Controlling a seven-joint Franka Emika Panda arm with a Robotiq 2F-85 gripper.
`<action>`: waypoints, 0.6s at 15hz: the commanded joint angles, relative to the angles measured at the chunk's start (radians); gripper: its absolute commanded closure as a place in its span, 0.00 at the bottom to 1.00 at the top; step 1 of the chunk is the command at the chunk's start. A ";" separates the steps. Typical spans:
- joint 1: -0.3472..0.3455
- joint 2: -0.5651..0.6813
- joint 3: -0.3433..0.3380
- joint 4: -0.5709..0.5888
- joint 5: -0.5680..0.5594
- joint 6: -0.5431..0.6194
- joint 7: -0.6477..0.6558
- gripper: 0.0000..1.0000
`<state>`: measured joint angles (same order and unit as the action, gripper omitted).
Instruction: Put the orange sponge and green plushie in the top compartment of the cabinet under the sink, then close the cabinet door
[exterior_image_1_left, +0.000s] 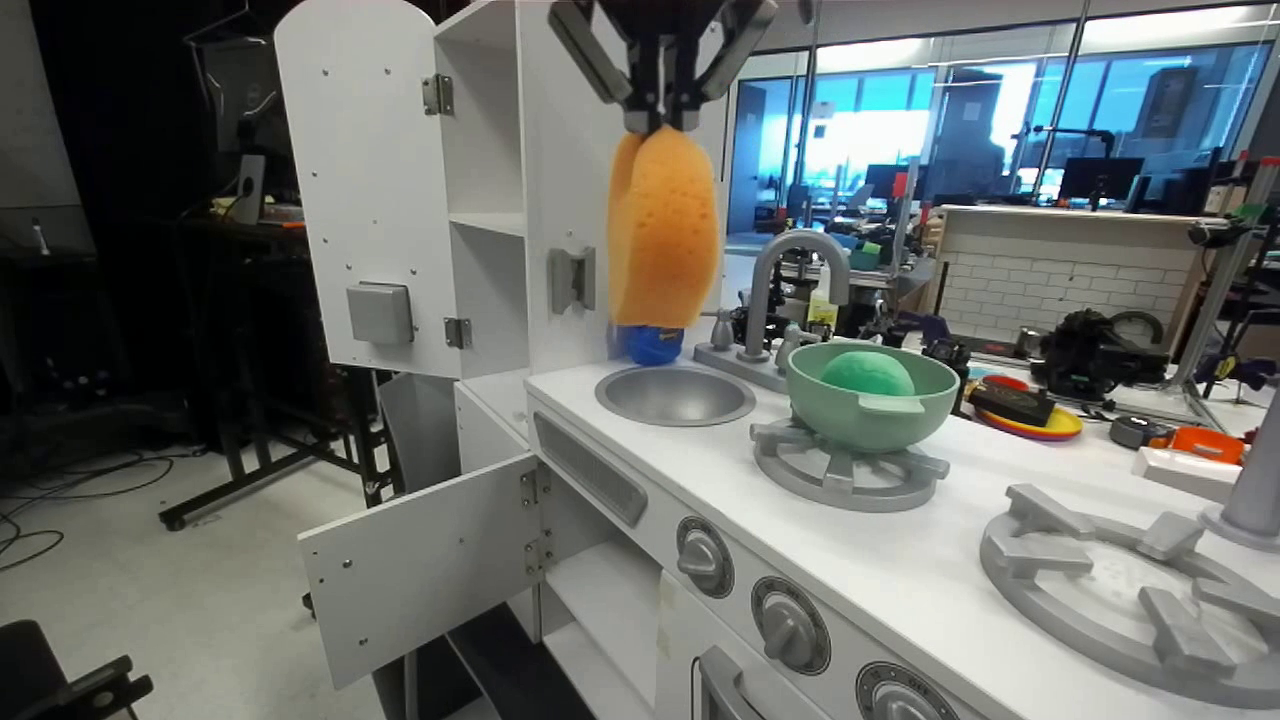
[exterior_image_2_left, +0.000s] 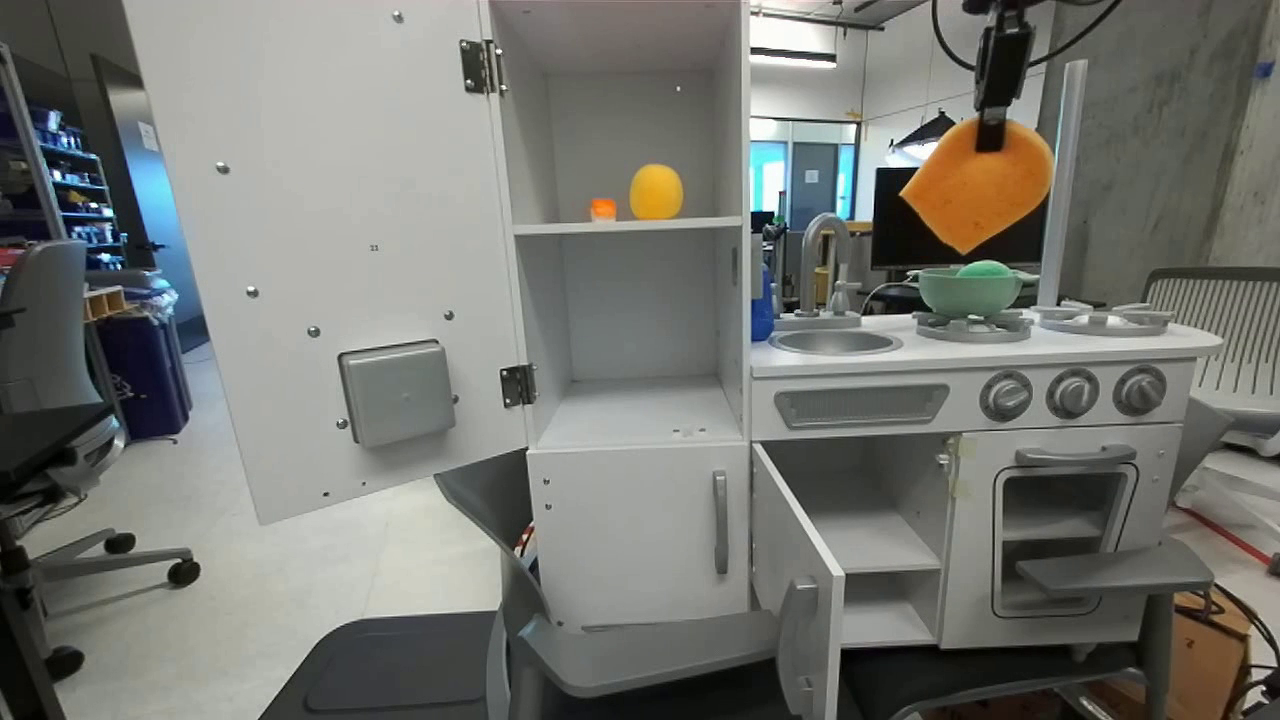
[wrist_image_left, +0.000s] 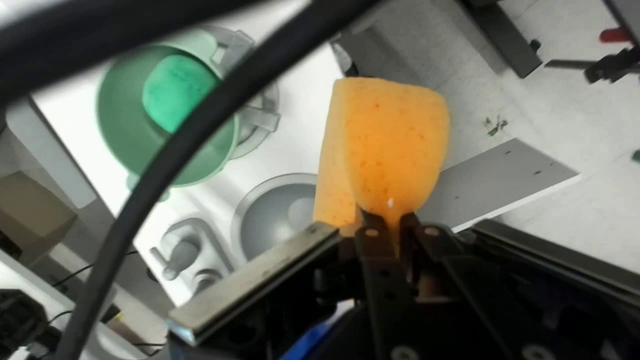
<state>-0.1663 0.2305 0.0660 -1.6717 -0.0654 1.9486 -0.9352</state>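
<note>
My gripper (exterior_image_1_left: 662, 118) is shut on the orange sponge (exterior_image_1_left: 668, 235) and holds it in the air above the counter; the sponge hangs folded from the fingertips, as the wrist view (wrist_image_left: 395, 140) also shows. The green plushie (exterior_image_1_left: 868, 373) sits inside a light green pot (exterior_image_1_left: 870, 425) on a burner; it shows in the wrist view too (wrist_image_left: 175, 90). The cabinet door (exterior_image_2_left: 800, 580) under the sink (exterior_image_2_left: 835, 342) stands open. Behind it are a top compartment with a shelf (exterior_image_2_left: 870, 535) and a lower compartment (exterior_image_2_left: 885, 610). No object shows in their visible parts.
A grey faucet (exterior_image_1_left: 800, 250) and a blue bottle (exterior_image_1_left: 653, 345) stand by the sink. A tall cabinet with its large door (exterior_image_2_left: 340, 250) open stands beside the counter, with a yellow object (exterior_image_2_left: 656, 192) on its shelf. A chair's armrest (exterior_image_2_left: 650, 655) is before the lower doors.
</note>
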 joint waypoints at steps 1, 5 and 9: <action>0.036 -0.180 -0.017 -0.256 -0.012 0.001 -0.123 0.98; 0.084 -0.311 -0.024 -0.505 -0.068 0.050 -0.164 0.98; 0.102 -0.331 -0.046 -0.680 -0.212 0.212 -0.131 0.98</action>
<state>-0.0846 -0.0539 0.0559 -2.2238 -0.1857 2.0347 -1.0744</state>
